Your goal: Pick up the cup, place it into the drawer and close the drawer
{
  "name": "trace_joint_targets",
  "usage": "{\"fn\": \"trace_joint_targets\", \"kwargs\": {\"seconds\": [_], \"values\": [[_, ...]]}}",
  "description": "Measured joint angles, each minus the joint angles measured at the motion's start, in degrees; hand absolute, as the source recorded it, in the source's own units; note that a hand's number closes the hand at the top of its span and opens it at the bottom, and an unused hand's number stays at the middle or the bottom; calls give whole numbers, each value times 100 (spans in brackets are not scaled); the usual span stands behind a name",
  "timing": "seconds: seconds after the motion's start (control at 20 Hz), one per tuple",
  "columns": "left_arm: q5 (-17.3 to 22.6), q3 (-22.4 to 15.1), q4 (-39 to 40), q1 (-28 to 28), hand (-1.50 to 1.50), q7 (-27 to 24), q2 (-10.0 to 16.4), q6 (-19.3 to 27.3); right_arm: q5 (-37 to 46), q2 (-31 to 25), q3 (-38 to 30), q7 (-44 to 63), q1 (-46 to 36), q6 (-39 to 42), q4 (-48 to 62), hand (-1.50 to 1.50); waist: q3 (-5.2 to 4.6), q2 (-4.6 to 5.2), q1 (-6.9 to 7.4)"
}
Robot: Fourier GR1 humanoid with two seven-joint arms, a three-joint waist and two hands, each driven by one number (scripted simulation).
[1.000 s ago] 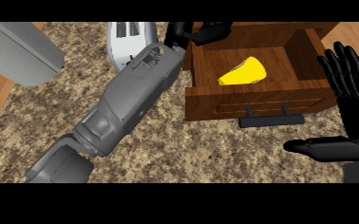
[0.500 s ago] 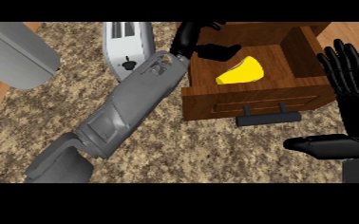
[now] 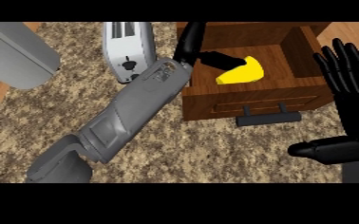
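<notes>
Yellow cup (image 3: 242, 72) lies inside the open drawer (image 3: 252, 102) — placement judged done. Left robot hand (image 3: 189, 42) hangs over it, fingers straight, gripping nothing; right robot hand (image 3: 344, 71) rests open at right. Closing remains.

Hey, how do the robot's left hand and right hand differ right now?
The left hand is over the open drawer; the right hand rests at the view's right edge, outside the drawer. The left hand's thumb points at the yellow cup lying in the drawer; the right hand's thumb points left over the counter. Both are black, open, and hold nothing.
</notes>
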Motion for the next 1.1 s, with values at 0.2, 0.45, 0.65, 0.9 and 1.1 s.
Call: {"fn": "trace_joint_targets", "kwargs": {"seconds": [0.2, 0.45, 0.65, 0.9, 1.1], "values": [[239, 95, -237, -127, -150, -179, 0, 74, -358, -57, 41, 163, 55, 256, -155, 150, -2, -24, 72], [350, 401, -312, -225, -150, -258, 17, 31, -161, -395, 102, 150, 270, 602, -442, 150, -5, -67, 251], [390, 669, -471, -253, -150, -101, 177, -67, 86, -635, 186, 195, 566, 856, -727, 150, -7, -97, 357], [366, 835, -1040, 120, -150, 79, 618, -182, 989, -622, 519, 228, 686, 696, -944, 150, -8, -122, 494], [338, 914, -1743, 572, -150, 334, 1009, -202, 1643, -602, 700, 174, 739, 537, -808, 150, -8, -135, 569]]}}
